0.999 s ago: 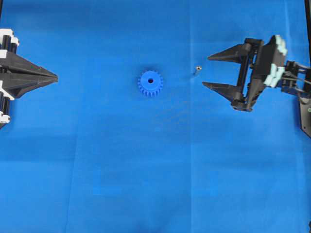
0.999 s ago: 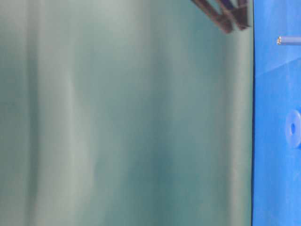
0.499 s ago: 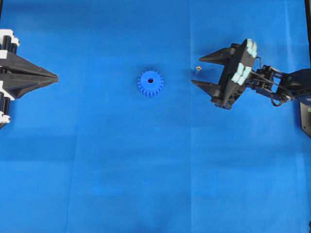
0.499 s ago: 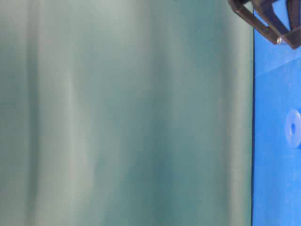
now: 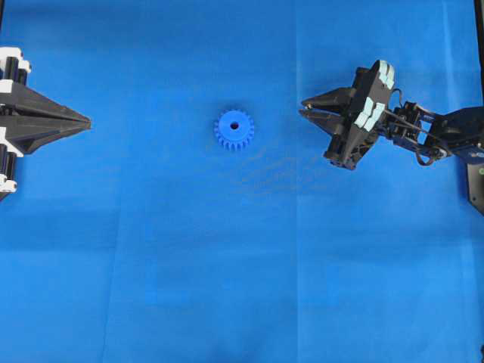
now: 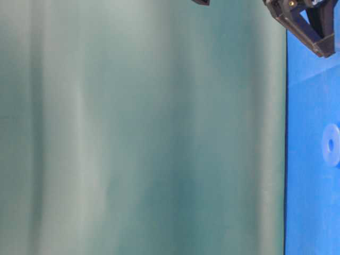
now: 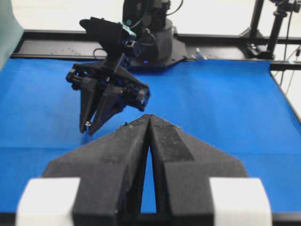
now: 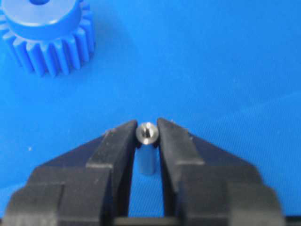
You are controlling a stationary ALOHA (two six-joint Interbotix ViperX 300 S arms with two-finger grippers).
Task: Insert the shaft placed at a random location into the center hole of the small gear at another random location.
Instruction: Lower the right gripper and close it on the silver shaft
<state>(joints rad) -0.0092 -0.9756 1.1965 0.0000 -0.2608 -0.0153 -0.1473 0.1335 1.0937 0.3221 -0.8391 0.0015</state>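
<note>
Now the right gripper (image 8: 147,136) pinches the shaft (image 8: 146,141) — gear (image 5: 234,130) well apart; left gripper (image 7: 149,121) closed, holding nothing.

Count, all views:

- 1 small bright blue plastic toothed gear (image 5: 234,130), with 1 dark round centre hole (image 5: 234,125).
- 1 short silvery-grey metal shaft (image 8: 147,147), seen in the right wrist view only.
- 2 black robot grippers: 1 left gripper (image 5: 85,120), 1 right gripper (image 5: 304,107).
- 1 blue cloth (image 5: 242,257) over the table.
- 1 grey-green backdrop sheet (image 6: 138,133).
</note>
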